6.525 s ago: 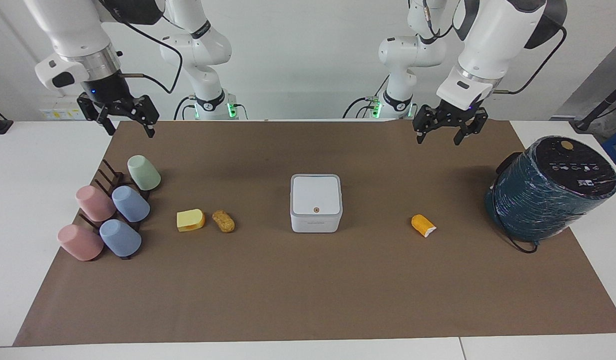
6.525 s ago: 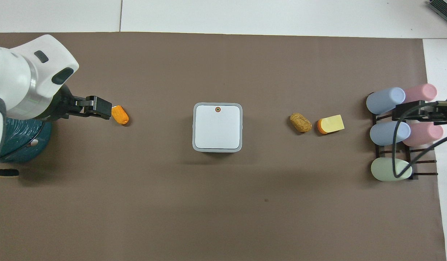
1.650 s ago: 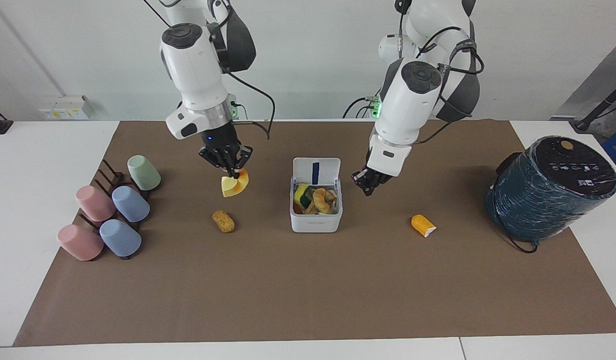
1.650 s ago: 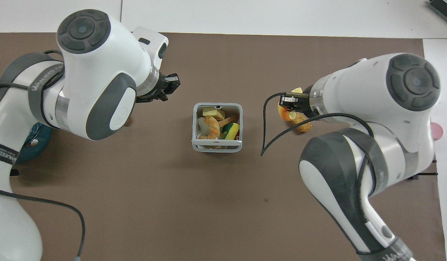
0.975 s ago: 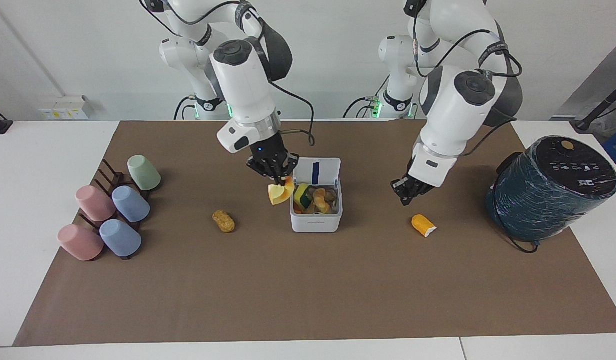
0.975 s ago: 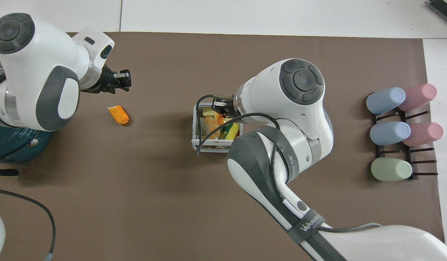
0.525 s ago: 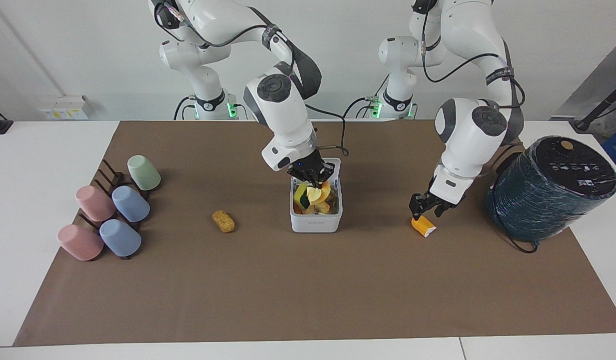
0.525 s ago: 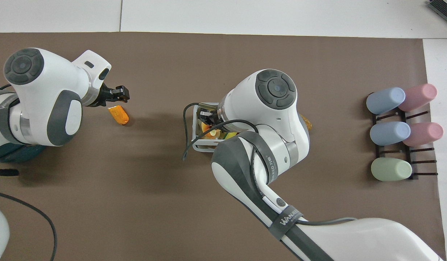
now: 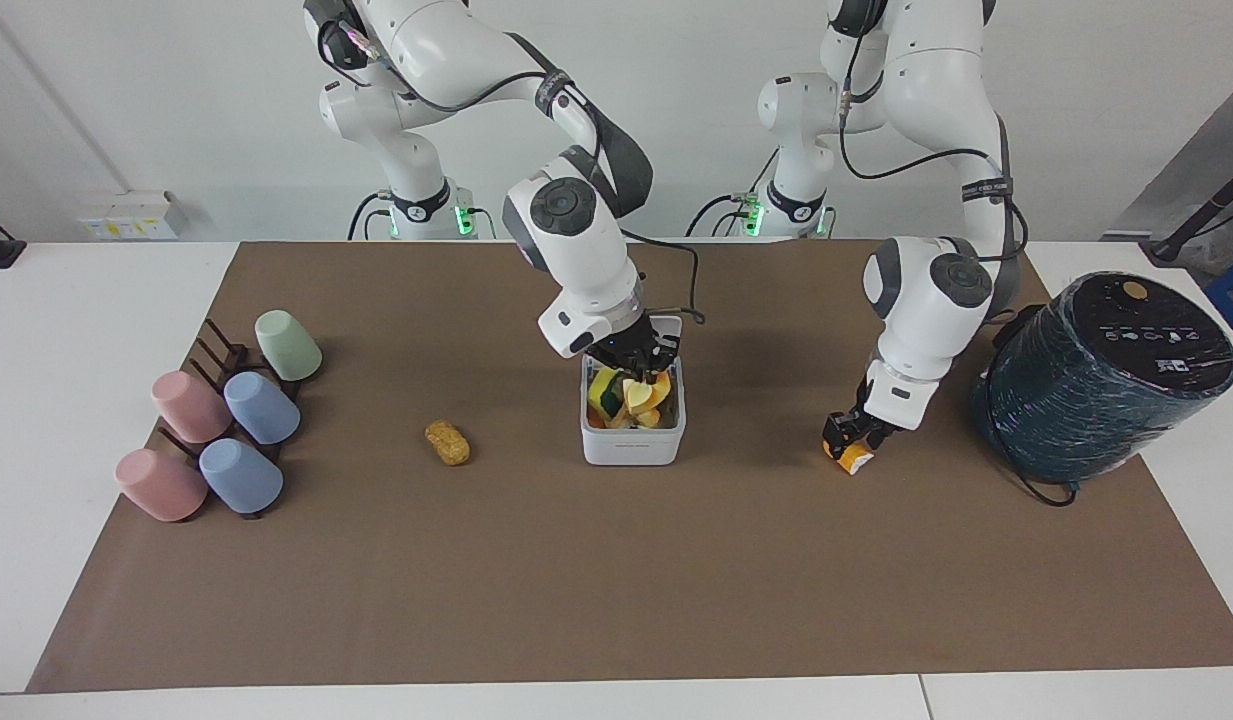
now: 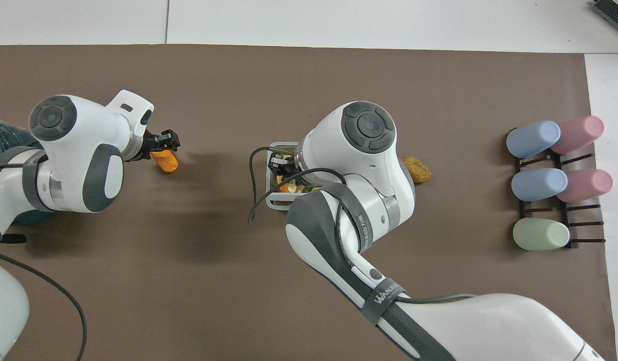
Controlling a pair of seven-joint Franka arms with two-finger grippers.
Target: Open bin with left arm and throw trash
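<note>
The white bin (image 9: 631,447) stands mid-mat with its lid up, full of toy food; only its rim (image 10: 271,201) shows in the overhead view. My right gripper (image 9: 641,372) is down in the bin's mouth, letting go of the yellow wedge (image 9: 636,396), which sits on the pile. My left gripper (image 9: 846,437) is open and down at the orange piece with a white end (image 9: 853,458), one finger on each side of it, toward the left arm's end. The tan-brown oblong (image 9: 447,442) lies on the mat toward the right arm's end.
A big dark-teal cylinder (image 9: 1096,380) stands at the left arm's end, close beside my left arm. A rack of several pastel cups (image 9: 226,420) lies at the right arm's end. The brown mat (image 9: 616,580) covers the table.
The bin lid was opened. My right gripper carried the yellow wedge from the mat into the bin's mouth. My left gripper moved from the bin down onto the orange piece.
</note>
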